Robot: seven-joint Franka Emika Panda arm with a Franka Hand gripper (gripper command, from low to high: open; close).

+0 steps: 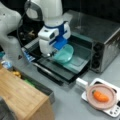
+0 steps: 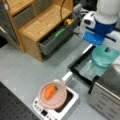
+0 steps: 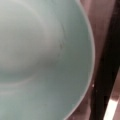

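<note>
The gripper (image 1: 51, 53) hangs right over the teal bowl (image 1: 64, 53) on the open oven door (image 1: 75, 65), finger spread impossible to tell, so I'd keep it level and clear of the oven (image 1: 100, 37) frame.

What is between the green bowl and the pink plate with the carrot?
In both front views, the oven's open door lies under and past the teal bowl, then bare grey table reaches the pink plate, which sits on a white cooker.

Setting: robot lab staged as a kitchen. Evidence: toaster oven (image 1: 100, 42) with door dropped open, pan (image 2: 52, 95) on a small cooker (image 2: 65, 108), wooden cabinet (image 2: 37, 22), grey table (image 2: 22, 70), trailing cables.
</note>
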